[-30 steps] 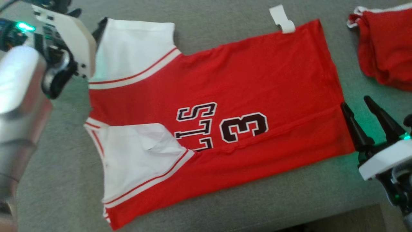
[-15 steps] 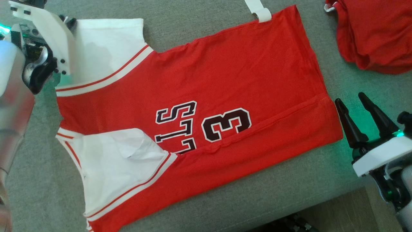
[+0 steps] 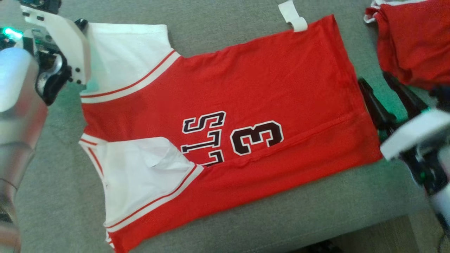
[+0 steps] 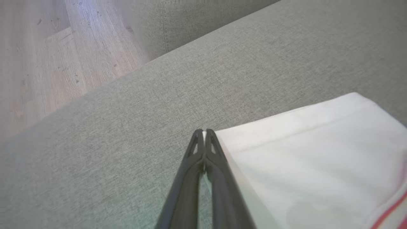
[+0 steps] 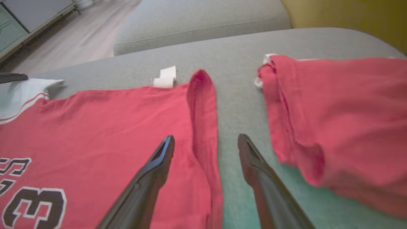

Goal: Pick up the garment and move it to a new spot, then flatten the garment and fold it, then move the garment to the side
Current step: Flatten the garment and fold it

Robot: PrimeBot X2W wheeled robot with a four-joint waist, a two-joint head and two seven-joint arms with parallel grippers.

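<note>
Jersey (image 3: 246,88) lies on the sofa (image 3: 246,218); left tool (image 4: 203,132) clamps its sleeve (image 4: 302,152) corner, right tool (image 5: 206,138) gapes astride the hem (image 5: 203,127).

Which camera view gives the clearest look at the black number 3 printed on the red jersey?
The head view: the number 3 lies whole and unobstructed on the jersey. The right wrist view catches it at its bottom-left corner, cut off by the frame edge. The left wrist view has the jersey's white sleeve.
</note>
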